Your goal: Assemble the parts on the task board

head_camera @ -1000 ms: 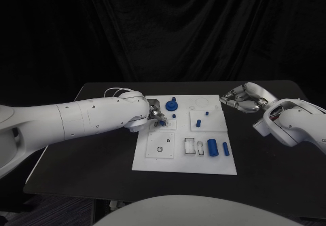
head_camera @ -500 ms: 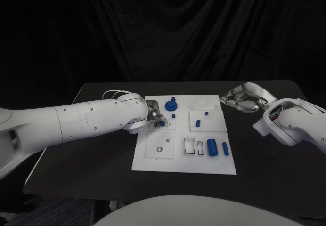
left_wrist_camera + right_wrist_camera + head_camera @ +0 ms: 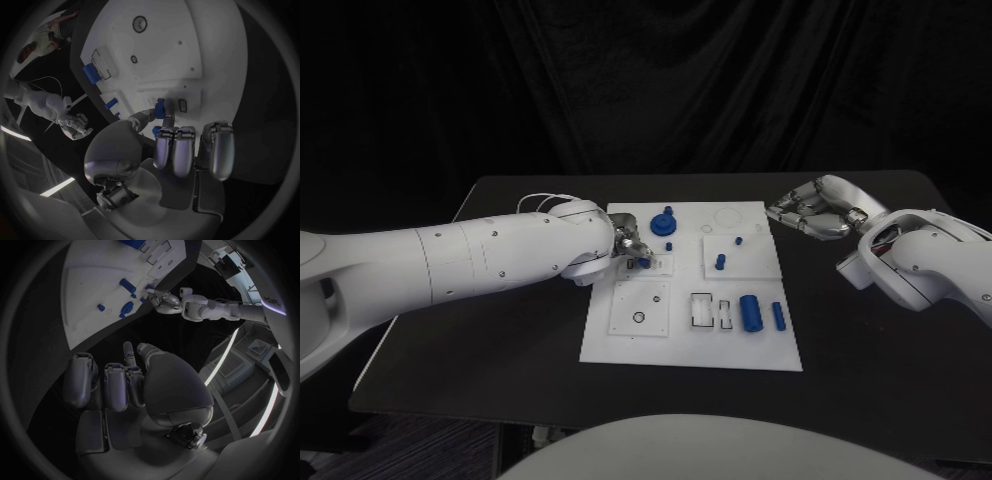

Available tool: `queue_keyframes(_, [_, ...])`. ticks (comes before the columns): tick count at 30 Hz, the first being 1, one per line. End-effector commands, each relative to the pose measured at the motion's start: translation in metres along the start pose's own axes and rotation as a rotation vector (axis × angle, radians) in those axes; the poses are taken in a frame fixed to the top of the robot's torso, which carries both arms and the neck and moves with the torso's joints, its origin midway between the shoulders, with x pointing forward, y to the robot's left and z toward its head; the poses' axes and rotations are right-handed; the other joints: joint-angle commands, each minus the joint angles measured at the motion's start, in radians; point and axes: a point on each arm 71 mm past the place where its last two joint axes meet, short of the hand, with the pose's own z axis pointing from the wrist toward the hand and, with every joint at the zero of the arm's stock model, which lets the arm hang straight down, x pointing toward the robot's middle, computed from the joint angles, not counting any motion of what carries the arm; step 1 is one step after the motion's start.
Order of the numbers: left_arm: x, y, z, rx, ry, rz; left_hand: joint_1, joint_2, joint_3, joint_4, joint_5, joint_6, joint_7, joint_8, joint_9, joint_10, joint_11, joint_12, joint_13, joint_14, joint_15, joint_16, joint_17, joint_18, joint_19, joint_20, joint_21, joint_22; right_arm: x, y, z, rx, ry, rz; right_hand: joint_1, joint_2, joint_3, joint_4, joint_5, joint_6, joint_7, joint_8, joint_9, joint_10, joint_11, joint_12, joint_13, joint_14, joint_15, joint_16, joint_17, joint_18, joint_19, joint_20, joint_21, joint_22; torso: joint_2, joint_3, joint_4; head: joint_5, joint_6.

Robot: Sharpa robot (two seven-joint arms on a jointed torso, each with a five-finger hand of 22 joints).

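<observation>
The white task board (image 3: 661, 335) lies in the middle of the black table. My left hand (image 3: 626, 246) is over the board's left edge, and between thumb and a finger it pinches a small blue part (image 3: 160, 107) above the board's surface (image 3: 187, 45). That part (image 3: 642, 264) peeks out under the fingers in the head view. My right hand (image 3: 811, 215) hovers off the board's far right corner with its fingers curled in and nothing in them (image 3: 115, 382).
On the board are a blue round knob (image 3: 664, 222), a tiny blue piece (image 3: 671, 246), a blue peg (image 3: 721, 262), a blue cylinder (image 3: 750, 311) and a slim blue bar (image 3: 779, 316). White blocks (image 3: 702, 310) sit beside the cylinder.
My left hand has stayed at the board's left edge with the small part still in it. The right hand has not moved.
</observation>
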Motion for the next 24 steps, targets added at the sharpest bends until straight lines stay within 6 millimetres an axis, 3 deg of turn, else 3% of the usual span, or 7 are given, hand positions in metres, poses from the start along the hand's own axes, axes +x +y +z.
queue_keyframes(1, [0.0021,-0.0019,0.0007,0.022,-0.003,-0.002,0.0,0.011,-0.001,0.007,-0.002,-0.001,-0.003,-0.003,0.0,0.104,-0.002,0.004,0.263,0.102,-0.002,0.003,0.263,0.02,-0.007,-0.003,-0.004,0.072,0.0011,-0.0021,-0.0006,0.019,0.009,-0.001,0.009,-0.002,0.005,-0.003,0.007,0.006,0.001,0.0,0.001,0.003,-0.001,-0.007,0.126,0.053,-0.008,-0.004,0.062,0.002,0.005,-0.002,-0.004,0.104,0.0,-0.0007,-0.0001,0.003,0.0])
queue_keyframes(10, [0.0039,-0.0005,0.0015,0.015,0.008,0.003,0.001,0.013,0.0,0.008,-0.002,0.0,-0.003,-0.004,0.001,0.104,-0.002,0.004,0.263,0.102,-0.002,0.003,0.263,0.021,-0.011,-0.003,-0.007,0.066,0.0015,-0.0023,-0.0006,0.022,0.014,-0.001,0.01,-0.002,0.006,-0.004,0.008,0.006,0.001,0.0,0.001,0.003,-0.001,-0.007,0.126,0.053,-0.008,-0.005,0.062,0.001,0.006,-0.002,-0.004,0.105,0.001,0.0001,-0.0002,0.0,0.0])
queue_keyframes(24, [0.0063,0.0027,0.0012,-0.004,0.035,0.016,-0.002,0.008,-0.016,0.014,-0.049,-0.001,-0.002,-0.014,0.004,0.104,-0.001,0.004,0.263,0.102,-0.001,0.003,0.263,0.024,-0.017,-0.002,-0.015,0.057,0.0022,-0.0029,-0.0006,0.028,0.023,0.0,0.015,-0.003,0.011,-0.011,0.018,0.006,0.001,0.0,0.001,0.003,-0.001,-0.007,0.125,0.053,-0.009,-0.005,0.061,0.001,0.006,-0.003,-0.005,0.104,0.001,-0.0003,-0.0002,0.002,0.0])
